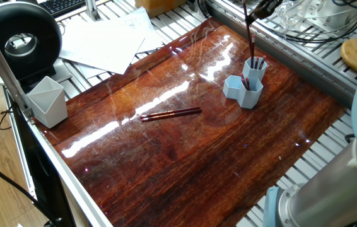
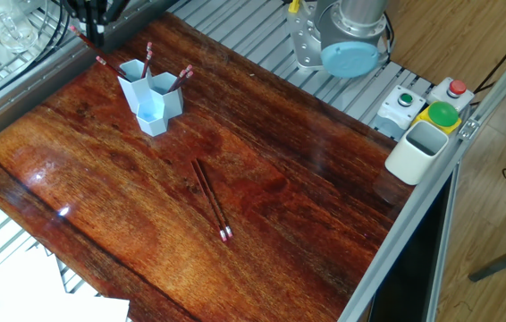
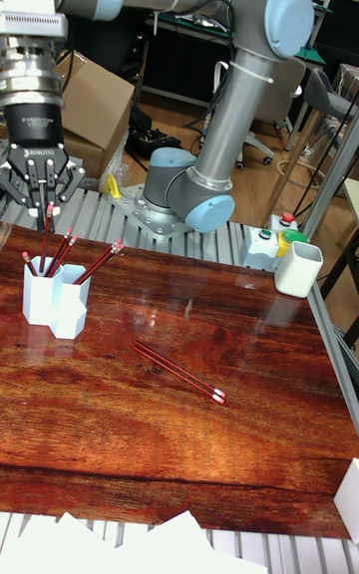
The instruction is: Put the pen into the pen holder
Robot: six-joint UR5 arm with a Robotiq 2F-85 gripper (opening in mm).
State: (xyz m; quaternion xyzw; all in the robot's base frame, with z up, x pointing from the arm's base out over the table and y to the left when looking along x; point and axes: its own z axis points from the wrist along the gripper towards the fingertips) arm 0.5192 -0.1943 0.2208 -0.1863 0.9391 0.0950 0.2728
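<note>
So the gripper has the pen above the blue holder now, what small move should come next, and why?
Probably open the gripper and let go. It seems to pinch only the top end of the pen, and the pen's lower end already sits inside the tall tube of the light blue pen holder, beside other pens. If the pen hangs short of the bottom, lowering slightly first would be gentler.

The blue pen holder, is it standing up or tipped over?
Standing up: the pen holder sits flat on the table with pens poking out its top.
</note>
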